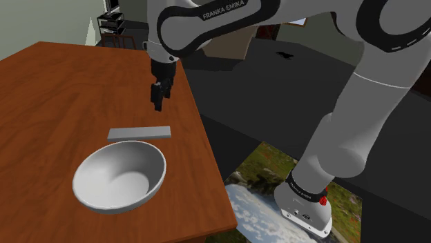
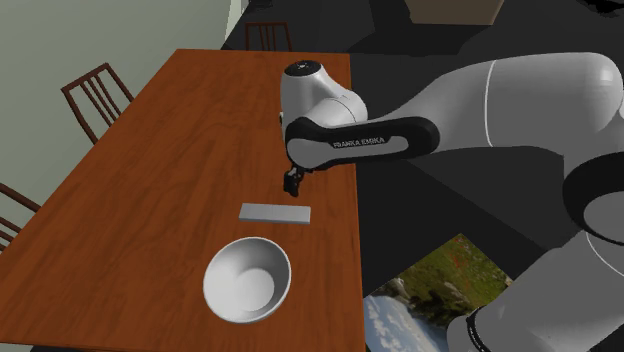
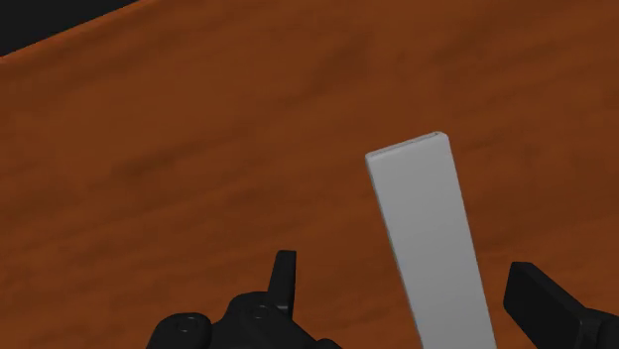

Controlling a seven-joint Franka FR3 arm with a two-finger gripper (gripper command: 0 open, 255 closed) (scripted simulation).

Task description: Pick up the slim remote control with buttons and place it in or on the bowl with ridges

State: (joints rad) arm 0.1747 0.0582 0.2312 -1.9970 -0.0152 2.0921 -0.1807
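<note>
The step in hand reads as the approach to the grasp: the all-black two-finger claw [image 1: 159, 96] hangs above the reddish-brown wooden desk [image 1: 62, 90], a little to the far side of the flat, slim, plain grey bar that serves as the remote control [image 1: 139, 132], and nothing is gripped yet. In the wrist view the claw [image 3: 410, 288] is released, its fingers [image 3: 285, 270] standing well apart with the grey bar [image 3: 427, 238] running between them, closer to one finger and touching neither; no buttons can be made out on it. The remote lies flat near the desk's right edge in the shoulder view, its long side turned toward the round, pale grey-white bowl [image 1: 103, 172], which sits just on the near side of it, close but seemingly not touching; the bowl's wall looks smooth, so its ridges cannot be confirmed. In the second exterior view the claw [image 2: 292, 185] is above the far side of the remote [image 2: 275, 212] toward its right end, with the bowl [image 2: 247, 280] nearer the camera. By my judgement the next move calls for centring the claw across the bar's narrow width, closer to its middle, then descending almost to the desk surface, since so thin a bar offers little edge to clench, before closing, lifting and making the short carry to the bowl
</note>
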